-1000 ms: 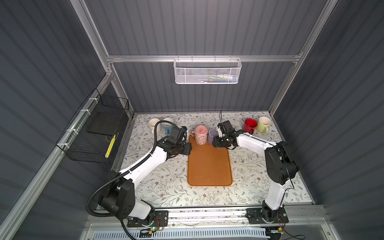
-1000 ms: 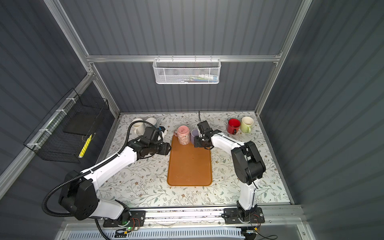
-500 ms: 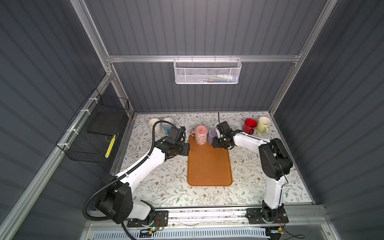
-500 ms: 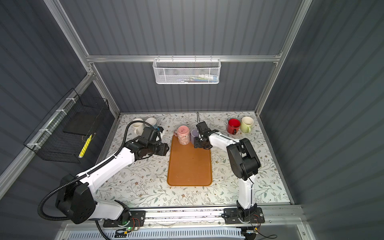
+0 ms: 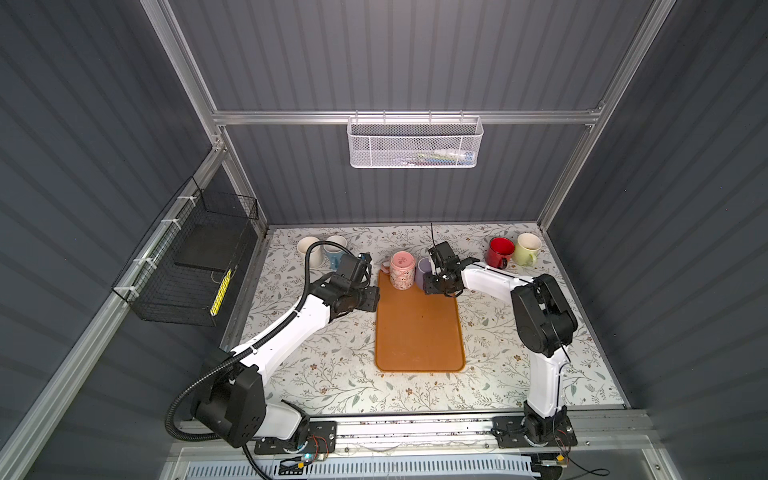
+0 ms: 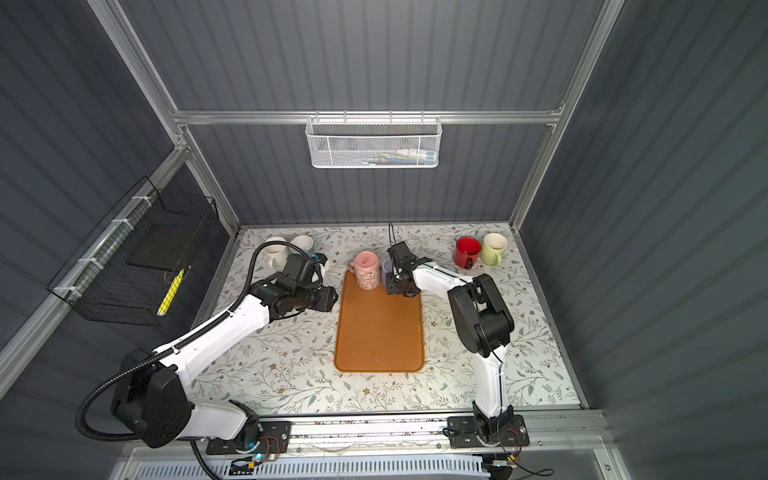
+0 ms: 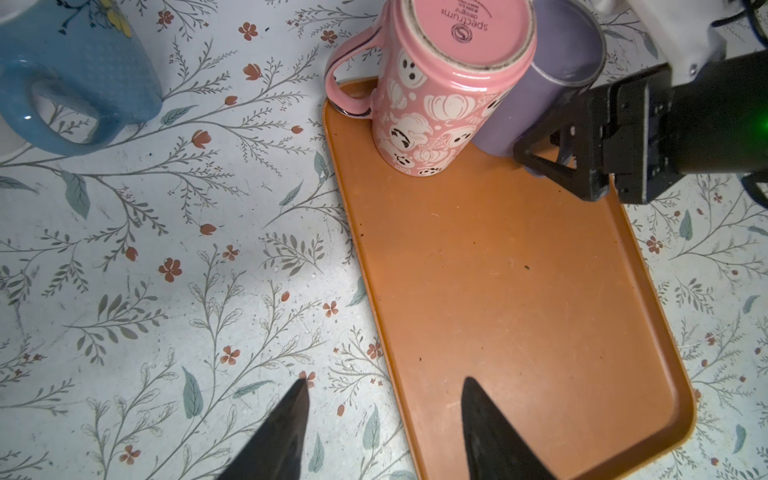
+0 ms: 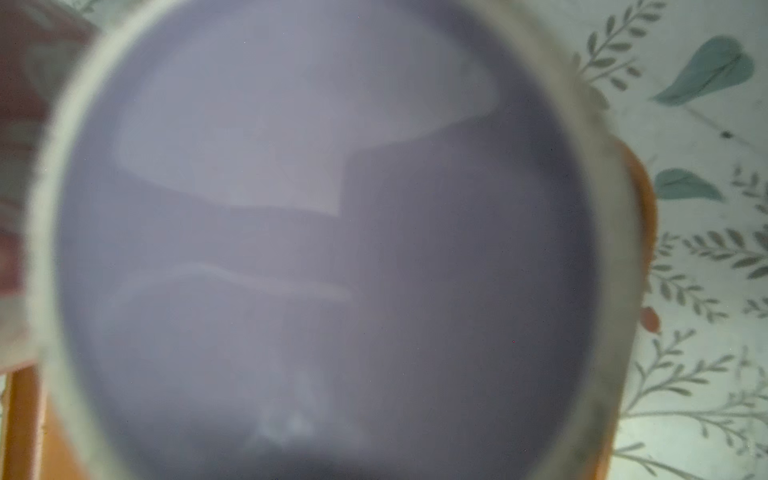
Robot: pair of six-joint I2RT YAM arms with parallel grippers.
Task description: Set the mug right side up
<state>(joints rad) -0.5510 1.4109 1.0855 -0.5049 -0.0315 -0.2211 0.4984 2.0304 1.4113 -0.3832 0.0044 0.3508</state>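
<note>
Two mugs stand upside down at the far end of the orange tray (image 5: 419,332): a pink mug (image 5: 402,270) with ghost prints and, touching its right side, a lilac mug (image 5: 424,269). My right gripper (image 5: 433,286) is down at the lilac mug's side. In the left wrist view one of its fingers (image 7: 557,166) lies against the lilac mug's (image 7: 536,95) lower wall; the other is hidden. The lilac mug's base (image 8: 316,232) fills the right wrist view, blurred. My left gripper (image 7: 384,386) stands open and empty over the tray's left edge (image 7: 357,257), short of the pink mug (image 7: 440,83).
A blue mug (image 5: 334,253) and a cream mug (image 5: 308,249) stand at the back left, a red mug (image 5: 500,251) and a pale green mug (image 5: 528,248) at the back right. A white mesh basket (image 5: 413,143) hangs on the back wall, a black wire basket (image 5: 195,266) on the left wall.
The right arm's elbow has swung left toward the tray while its gripper stays at the lilac mug. The left arm has hardly moved.
</note>
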